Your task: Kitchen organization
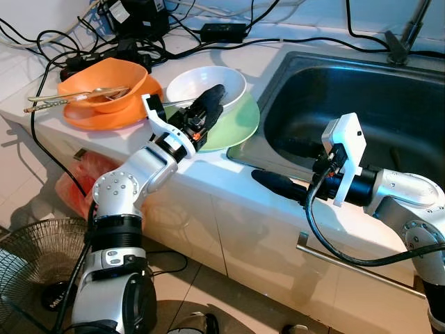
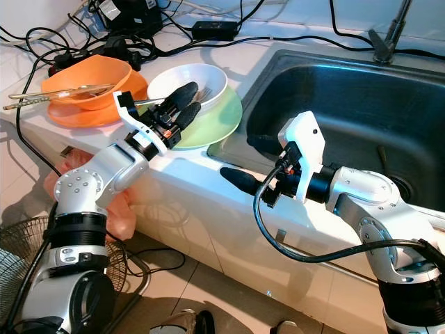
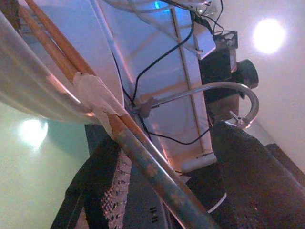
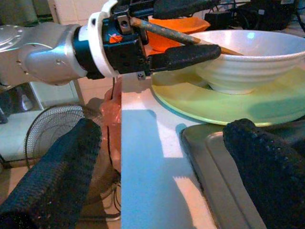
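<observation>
Chopsticks (image 4: 190, 38) between the open fingers of our left gripper (image 1: 208, 104) at the white bowl (image 1: 229, 80).

We judge the step in hand to be lifting the chopsticks out of the white bowl, which sits on the pale green plate (image 1: 243, 125) on the counter (image 1: 229, 181) just beside the sink (image 1: 361, 104). Our left fingers are open on either side of the sticks, which are wooden, with a worn, mottled end and pale tape partway along. Our right gripper (image 4: 157, 157) waits with fingers spread wide and holding nothing, low over the counter edge near the plate. Next, we think, the sticks must be raised clear of the rim without tipping the bowl. An orange bowl (image 1: 104, 87) with more chopsticks stands further left.
</observation>
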### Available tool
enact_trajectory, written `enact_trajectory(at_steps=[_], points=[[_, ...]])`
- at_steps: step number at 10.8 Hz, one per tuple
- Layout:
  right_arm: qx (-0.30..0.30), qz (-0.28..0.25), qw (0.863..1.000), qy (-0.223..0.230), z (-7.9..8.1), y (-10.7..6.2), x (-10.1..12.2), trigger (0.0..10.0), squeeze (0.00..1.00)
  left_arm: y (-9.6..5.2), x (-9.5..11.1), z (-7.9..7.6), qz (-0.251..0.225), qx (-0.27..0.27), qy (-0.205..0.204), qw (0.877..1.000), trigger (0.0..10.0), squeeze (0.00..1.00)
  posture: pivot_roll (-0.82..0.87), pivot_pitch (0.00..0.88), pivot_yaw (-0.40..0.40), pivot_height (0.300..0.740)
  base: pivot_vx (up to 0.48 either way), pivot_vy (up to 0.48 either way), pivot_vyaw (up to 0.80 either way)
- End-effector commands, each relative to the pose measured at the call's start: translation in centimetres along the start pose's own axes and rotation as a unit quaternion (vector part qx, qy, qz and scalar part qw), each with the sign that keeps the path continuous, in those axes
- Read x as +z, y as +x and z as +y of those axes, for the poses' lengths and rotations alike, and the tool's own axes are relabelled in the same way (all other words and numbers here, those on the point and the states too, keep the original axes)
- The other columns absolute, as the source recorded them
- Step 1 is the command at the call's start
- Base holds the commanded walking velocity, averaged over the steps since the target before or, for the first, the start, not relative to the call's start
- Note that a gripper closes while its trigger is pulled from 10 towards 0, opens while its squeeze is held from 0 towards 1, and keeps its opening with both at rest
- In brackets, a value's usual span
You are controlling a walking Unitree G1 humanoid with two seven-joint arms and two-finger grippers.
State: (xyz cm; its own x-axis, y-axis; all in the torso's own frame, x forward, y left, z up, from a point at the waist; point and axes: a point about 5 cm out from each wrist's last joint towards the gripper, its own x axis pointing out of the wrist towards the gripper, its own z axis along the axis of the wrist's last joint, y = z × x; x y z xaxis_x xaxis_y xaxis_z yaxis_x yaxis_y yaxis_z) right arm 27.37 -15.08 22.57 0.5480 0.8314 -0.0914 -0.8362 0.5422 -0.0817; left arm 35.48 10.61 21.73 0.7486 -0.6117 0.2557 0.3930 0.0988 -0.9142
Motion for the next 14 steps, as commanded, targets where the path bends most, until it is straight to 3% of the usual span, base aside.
enact_trajectory(at_steps=[1,5,9,12,14], points=[[0.003,-0.003,1.000,-0.012,0.1,0.3,0.4,10.0,0.00,-0.2,-0.7,0.8,0.021,0.022,0.002,1.000,0.0,0.00,-0.04,0.105,0.119,0.740,0.000,0.000,0.00],[-0.006,-0.007,1.000,-0.016,-0.3,0.4,0.5,10.0,0.00,0.1,-1.4,0.1,0.036,0.006,0.014,0.999,0.0,0.00,-0.04,0.095,0.128,0.740,0.000,0.000,0.00],[-0.015,-0.010,1.000,-0.019,-0.5,0.3,0.5,10.0,0.00,0.5,-3.2,-1.2,0.076,-0.012,0.101,0.992,0.0,0.00,-0.03,0.091,0.129,0.740,0.000,0.000,0.00],[-0.021,-0.014,0.999,-0.019,-0.7,0.4,0.6,10.0,0.00,0.5,-4.4,-1.9,0.107,-0.032,0.179,0.977,0.0,0.00,-0.03,0.091,0.129,0.740,0.000,0.000,0.00],[-0.044,-0.022,0.999,-0.009,-1.4,0.2,0.5,10.0,0.00,0.2,-5.3,-2.7,0.151,-0.074,0.221,0.961,0.0,0.00,-0.04,0.096,0.126,0.740,0.000,0.000,0.00]])
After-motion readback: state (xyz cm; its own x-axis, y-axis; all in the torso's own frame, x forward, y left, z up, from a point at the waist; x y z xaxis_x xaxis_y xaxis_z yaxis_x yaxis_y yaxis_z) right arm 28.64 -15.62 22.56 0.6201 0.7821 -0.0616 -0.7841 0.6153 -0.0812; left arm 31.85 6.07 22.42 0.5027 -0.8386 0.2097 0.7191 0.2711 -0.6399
